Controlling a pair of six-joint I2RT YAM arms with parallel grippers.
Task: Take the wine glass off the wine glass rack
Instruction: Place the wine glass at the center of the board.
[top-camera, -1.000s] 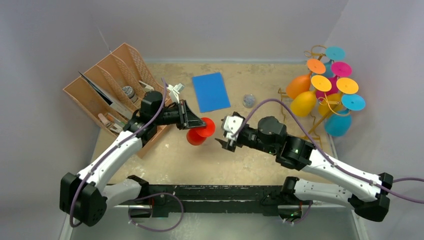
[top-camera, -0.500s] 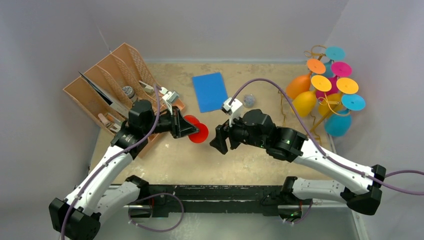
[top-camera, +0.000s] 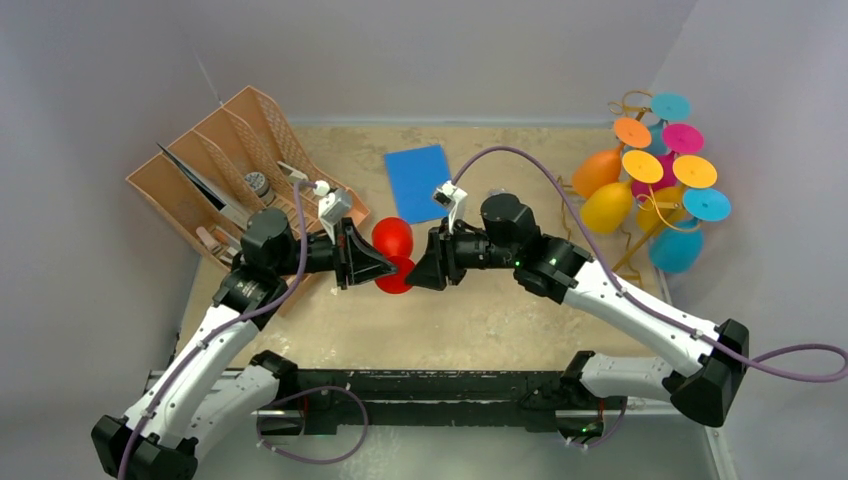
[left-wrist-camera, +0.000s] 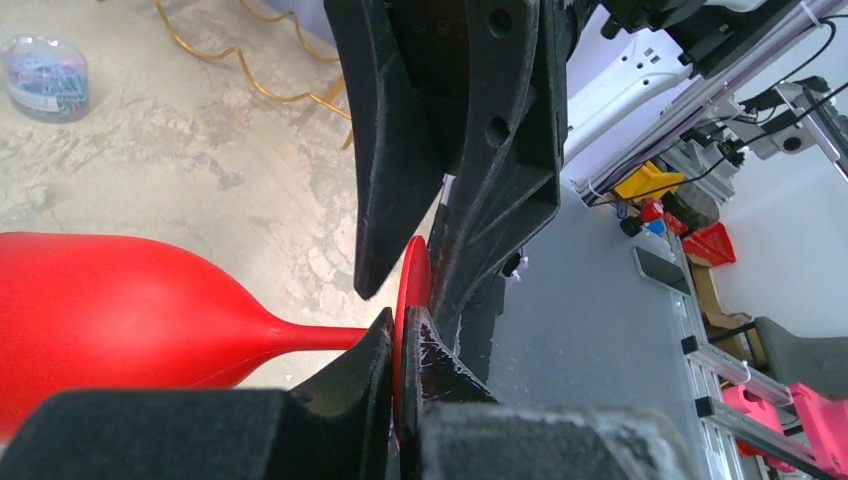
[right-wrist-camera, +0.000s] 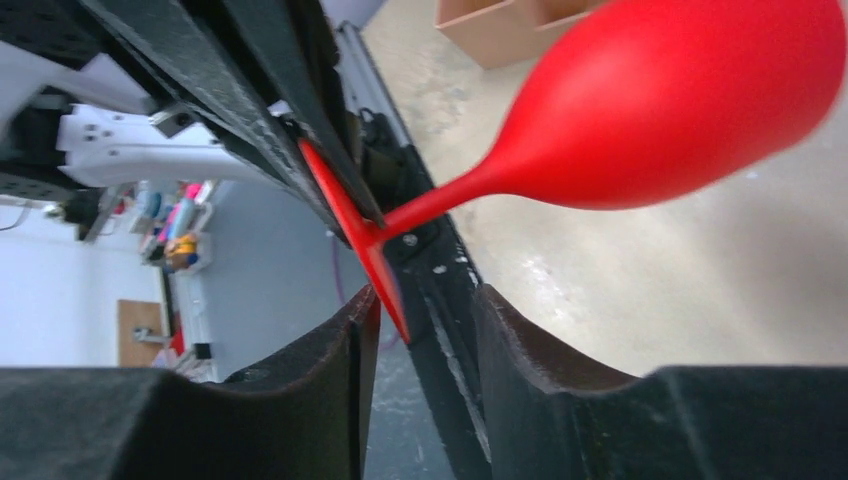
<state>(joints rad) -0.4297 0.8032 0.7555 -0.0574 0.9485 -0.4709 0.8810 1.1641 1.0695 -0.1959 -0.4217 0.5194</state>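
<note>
The tray (top-camera: 215, 185) stands at the far left of the table (top-camera: 520, 320). The left arm rises from its base at the near left, elbow bent, forearm passing the tray's near corner, wrist pointing right toward the centre. The left gripper (top-camera: 387, 270) is clamped on the thin foot disc of the red glass (top-camera: 392, 238). The glass hangs steeply, foot up, over the table centre, with its bowl toward the far side and its stem running back to the disc. The right gripper (right-wrist-camera: 425, 310) meets it tip to tip from the opposite side. Its fingers straddle the same disc with a visible gap, one finger (right-wrist-camera: 310, 400) just beside the disc edge, so this gripper is not closed. The right arm stretches leftward from its base at the near right, forearm nearly straight. The rack (top-camera: 632, 101) stands at the far right, well apart from the glass.
</note>
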